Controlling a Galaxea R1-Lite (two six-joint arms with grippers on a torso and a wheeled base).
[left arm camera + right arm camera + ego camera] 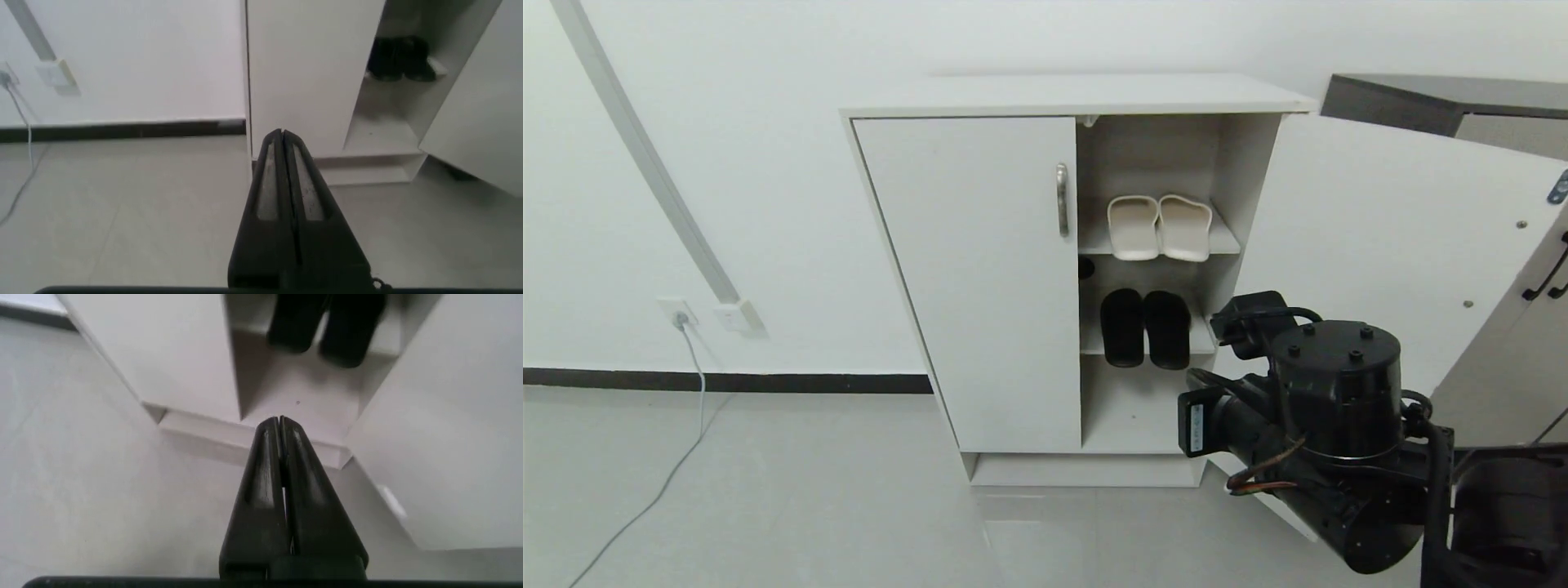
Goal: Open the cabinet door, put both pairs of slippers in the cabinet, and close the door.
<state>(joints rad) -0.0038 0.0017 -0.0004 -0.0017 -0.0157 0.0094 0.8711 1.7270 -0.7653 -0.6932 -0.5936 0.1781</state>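
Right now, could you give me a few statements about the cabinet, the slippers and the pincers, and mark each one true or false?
1. The right door of the cabinet stands open. True.
2. The left door is open too. False: it is shut.
3. The black slippers sit inside, below the white slippers. True.
4. The white slippers lie outside the cabinet. False: they sit inside, above the black pair.
5. The right pincer holds a slipper. False: it is shut on nothing.
6. The left pincer is shut. True.
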